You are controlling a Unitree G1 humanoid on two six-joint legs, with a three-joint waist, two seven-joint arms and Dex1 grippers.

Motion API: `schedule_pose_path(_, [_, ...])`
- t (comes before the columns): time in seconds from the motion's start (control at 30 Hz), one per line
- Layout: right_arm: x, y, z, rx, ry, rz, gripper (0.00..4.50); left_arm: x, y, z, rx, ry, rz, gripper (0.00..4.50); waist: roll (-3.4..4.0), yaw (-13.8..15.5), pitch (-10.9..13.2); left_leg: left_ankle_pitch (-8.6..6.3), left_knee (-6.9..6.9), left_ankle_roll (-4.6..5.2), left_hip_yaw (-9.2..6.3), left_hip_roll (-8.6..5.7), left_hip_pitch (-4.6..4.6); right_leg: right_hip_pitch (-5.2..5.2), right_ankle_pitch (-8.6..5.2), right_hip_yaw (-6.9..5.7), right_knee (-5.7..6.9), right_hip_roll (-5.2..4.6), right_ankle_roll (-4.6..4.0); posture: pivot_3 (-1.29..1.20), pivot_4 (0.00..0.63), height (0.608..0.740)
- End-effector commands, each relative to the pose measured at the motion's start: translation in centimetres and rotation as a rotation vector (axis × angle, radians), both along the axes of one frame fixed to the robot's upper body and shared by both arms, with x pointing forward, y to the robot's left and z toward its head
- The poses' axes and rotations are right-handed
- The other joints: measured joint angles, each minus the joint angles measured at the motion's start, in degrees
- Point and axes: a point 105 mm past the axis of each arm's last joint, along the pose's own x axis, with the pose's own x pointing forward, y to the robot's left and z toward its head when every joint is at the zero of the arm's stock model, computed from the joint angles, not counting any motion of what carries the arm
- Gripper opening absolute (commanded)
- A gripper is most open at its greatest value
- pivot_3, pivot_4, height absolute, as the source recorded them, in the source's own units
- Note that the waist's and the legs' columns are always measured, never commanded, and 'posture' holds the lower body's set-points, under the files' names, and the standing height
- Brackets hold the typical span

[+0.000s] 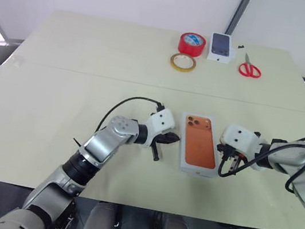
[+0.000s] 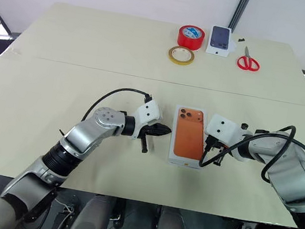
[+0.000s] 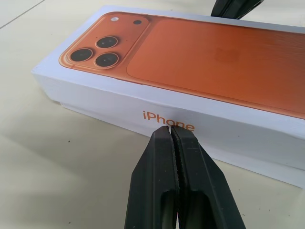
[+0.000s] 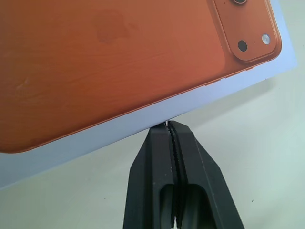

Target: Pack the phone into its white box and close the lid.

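The white box [image 1: 198, 145] lay almost closed near the front edge of the table [image 1: 60, 76], between the two arms. Its lid [image 3: 200, 62], printed with an orange phone picture and three camera lenses, sat not quite fully down over the tray, with a thin strip of the tray still showing along the side. The phone itself was presumably inside; I could not see it.

The left hand [image 1: 158, 144] pointed at the box's left long side, fingers pressed together with nothing between them, its tips right at the wall under the lettering. The right hand [image 2: 214, 154] was shut and empty too, its tips at the opposite long edge.

To me the job looked nearly done, and the risks were small ones. If either hand pushed harder than the other, the light box could slide or twist toward the table's front edge. A tip dragging upward along the seam might lift the lid again. The right arm's cable [image 1: 231, 167] also hung close enough to catch a corner.

The tape rolls [image 1: 190, 44], scissors [image 1: 250, 68] and small box with a dark phone picture [image 1: 221, 47] lay well apart at the far side.
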Motion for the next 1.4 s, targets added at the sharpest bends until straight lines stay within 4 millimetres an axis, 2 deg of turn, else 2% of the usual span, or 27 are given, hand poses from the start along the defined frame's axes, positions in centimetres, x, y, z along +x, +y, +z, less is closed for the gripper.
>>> schedule_pose_path(0.03, [-0.1, 0.1, 1.1, -0.007, -0.045, 0.024, 0.04, -0.7, -1.5, 1.5, -0.024, -0.057, -0.074, 0.08, 0.00, 0.0, 0.0, 0.00, 0.00, 0.00, 0.00, 0.00, 0.00, 0.00, 0.00, 0.00, 0.00, 0.00, 0.00, 0.00, 0.150, 0.740])
schedule_pose_path(0.37, [-0.7, 0.5, 0.6, -0.006, -0.024, 0.043, 0.04, -0.8, -0.5, 0.5, 0.022, -0.046, -0.075, 0.08, 0.00, 0.0, 0.0, 0.00, 0.00, 0.00, 0.00, -0.02, 0.02, 0.01, 0.00, 0.00, 0.03, 0.01, 0.00, 0.00, 0.150, 0.740])
schedule_pose_path(0.57, [-0.4, -0.2, 0.9, -0.021, -0.038, 0.027, 0.04, -0.3, 0.3, 0.5, 0.030, -0.051, -0.047, 0.08, 0.00, -0.1, 0.0, 0.00, 0.01, 0.00, 0.00, -0.01, 0.03, 0.01, 0.00, 0.00, 0.04, 0.01, 0.00, 0.00, 0.150, 0.740])
schedule_pose_path(0.73, [-0.5, -1.7, 2.7, 0.014, -0.051, 0.008, 0.04, 1.2, 1.2, 3.0, -0.077, -0.056, 0.035, 0.08, 0.00, 0.0, 0.0, 0.00, 0.02, 0.00, 0.00, -0.01, 0.03, 0.02, 0.00, 0.00, 0.04, 0.01, 0.01, 0.00, 0.150, 0.740])
schedule_pose_path(0.83, [-1.7, -1.2, 3.9, 0.111, -0.023, 0.063, 0.04, 1.8, 1.0, 4.7, -0.155, -0.058, 0.058, 0.08, -0.01, 0.1, 0.0, 0.00, 0.03, 0.00, -0.02, -0.01, 0.03, 0.04, 0.08, 0.00, 0.04, 0.01, 0.16, 0.00, 0.150, 0.740])
schedule_pose_path(0.93, [-2.8, -0.1, 4.1, 0.198, 0.020, 0.102, 0.04, 1.8, 0.4, 5.1, -0.172, -0.052, 0.046, 0.08, -0.02, 0.0, 0.0, 0.00, 0.03, 0.00, -0.05, -0.03, 0.08, 0.13, 0.07, 0.00, 0.04, 0.01, 0.22, 0.00, 0.150, 0.740])
schedule_pose_path(1.0, [-3.6, 0.9, 3.6, 0.243, 0.062, 0.125, 0.04, 1.6, -0.4, 4.7, -0.151, -0.049, 0.018, 0.08, -0.02, 0.0, 0.0, 0.00, 0.02, 0.00, -0.05, -0.05, 0.19, 0.22, 0.06, 0.00, 0.04, 0.02, 0.23, 0.00, 0.150, 0.740])
schedule_pose_path(1.1, [-4.8, 1.9, 1.0, 0.232, 0.128, 0.135, 0.04, 0.9, -1.8, 2.6, -0.056, -0.048, -0.046, 0.08, -0.05, 0.1, 0.0, 0.00, 0.00, 0.00, -0.08, -0.05, 0.31, 0.33, 0.02, -0.02, 0.04, 0.03, 0.21, 0.00, 0.150, 0.740])
schedule_pose_path(1.3, [-5.5, 1.9, -1.6, 0.186, 0.173, 0.092, 0.04, 0.7, -2.1, 0.5, 0.045, -0.052, -0.079, 0.08, -0.05, 0.0, 0.0, -0.03, -0.03, 0.02, -0.07, 0.01, 0.58, 0.51, -0.08, -0.01, 0.02, -0.01, 0.07, 0.00, 0.150, 0.740])
schedule_pose_path(1.4, [-5.4, 1.5, -2.1, 0.165, 0.169, 0.073, 0.04, 0.7, -2.1, 0.0, 0.057, -0.048, -0.077, 0.08, -0.06, 0.0, 0.0, -0.04, -0.06, 0.03, -0.07, 0.02, 0.74, 0.65, -0.09, -0.01, -0.02, -0.02, 0.07, 0.00, 0.150, 0.740])
